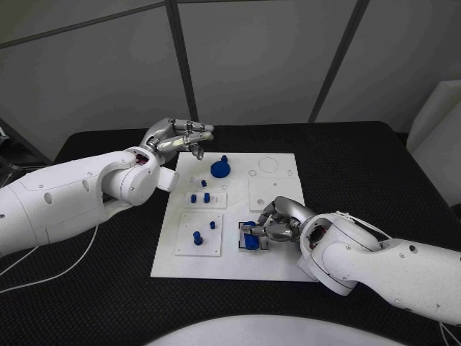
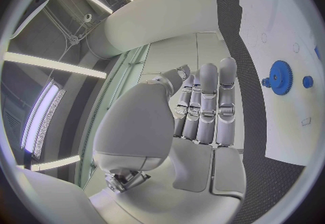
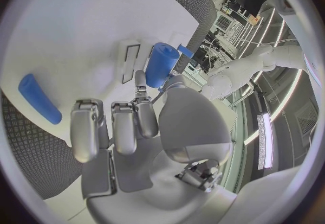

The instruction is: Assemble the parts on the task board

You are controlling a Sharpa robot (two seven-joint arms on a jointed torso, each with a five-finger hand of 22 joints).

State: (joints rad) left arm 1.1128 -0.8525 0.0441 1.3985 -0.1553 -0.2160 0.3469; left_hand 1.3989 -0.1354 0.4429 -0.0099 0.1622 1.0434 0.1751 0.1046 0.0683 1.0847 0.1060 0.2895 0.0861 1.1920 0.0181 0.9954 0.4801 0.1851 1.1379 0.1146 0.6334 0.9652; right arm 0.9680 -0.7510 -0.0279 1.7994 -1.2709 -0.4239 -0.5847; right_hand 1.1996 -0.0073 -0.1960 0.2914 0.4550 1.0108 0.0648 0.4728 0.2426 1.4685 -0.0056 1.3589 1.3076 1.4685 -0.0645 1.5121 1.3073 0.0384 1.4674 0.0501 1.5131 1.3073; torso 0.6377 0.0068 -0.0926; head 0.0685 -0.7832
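**Right hand seats a blue cylinder while the left waits off the board**

The right hand [image 1: 275, 225] works at the near right part of the task board [image 1: 277, 268], its fingers [image 3: 140, 106] pinching a blue cylinder [image 3: 160, 64] and holding it on its side over a small dark-framed socket [image 1: 242, 231]. Held this way, the part's long side seems lined up with the opening, so the step in hand looks like pressing it down into its seat. In the right wrist view a loose blue peg [image 3: 38, 97] lies flat on the board just beside the hand, probably waiting its turn.

The left hand [image 1: 176, 137] hovers above the board's far left corner, fingers [image 2: 205, 104] pressed together and curled, holding nothing. That keeps it out of the right arm's way, I judge.

A blue gear [image 1: 220, 169] sits on the far part of the board, with small blue pegs [image 1: 199, 196] standing in the middle plate and 2 more [image 1: 197, 238] in the near left plate. The board lies on the black desk [image 1: 106, 270].
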